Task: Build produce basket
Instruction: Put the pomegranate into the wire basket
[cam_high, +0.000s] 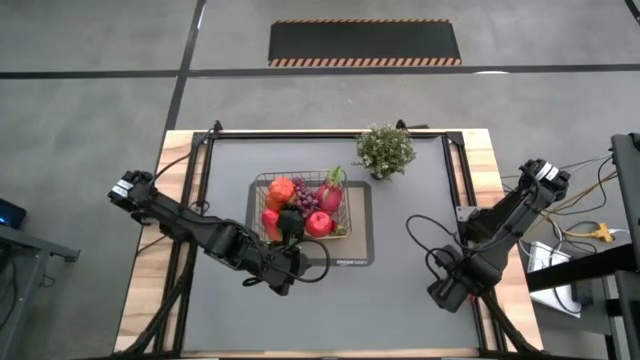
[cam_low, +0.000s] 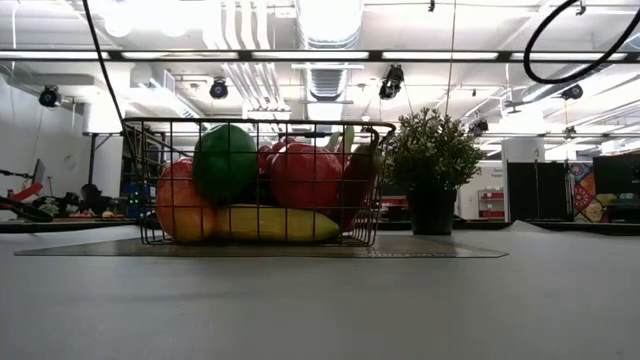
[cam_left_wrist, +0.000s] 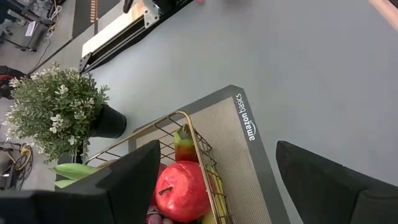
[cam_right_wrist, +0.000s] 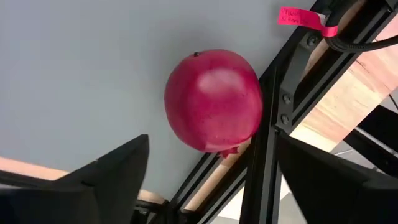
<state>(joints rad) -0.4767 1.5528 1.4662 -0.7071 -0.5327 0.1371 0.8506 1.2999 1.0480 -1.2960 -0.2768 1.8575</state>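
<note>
A red pomegranate (cam_right_wrist: 214, 99) fills the middle of the right wrist view, lying on the grey table (cam_right_wrist: 74, 68) against a black frame rail (cam_right_wrist: 273, 112) at the table's right edge. It lies just ahead of the right gripper (cam_right_wrist: 211, 180), between the lines of its two dark fingers (cam_right_wrist: 106, 177), which stand wide apart and do not touch it. Its skin is deep red with fine speckles and a pale shine on top.

In the high view the right gripper (cam_high: 447, 293) is low at the near right side of the table, well apart from the basket (cam_high: 299, 207).

The basket stands on a dark mat (cam_high: 357, 245) with white lettering, near the middle of the table. It is a shallow wire grid and holds produce: a green lime (cam_low: 224, 160), an orange mango (cam_low: 180, 205), a yellow banana (cam_low: 270, 224), red fruit (cam_low: 303, 172), dark grapes (cam_high: 303, 197) and a pink dragon fruit (cam_high: 330, 190).

The left gripper (cam_high: 287, 272) hangs just beside the near edge of the basket, its fingers (cam_left_wrist: 134, 177) apart and holding nothing; a red apple (cam_left_wrist: 181, 191) in the basket lies just ahead of it.

A potted plant (cam_high: 386, 150) stands beyond the basket's far right corner.
</note>
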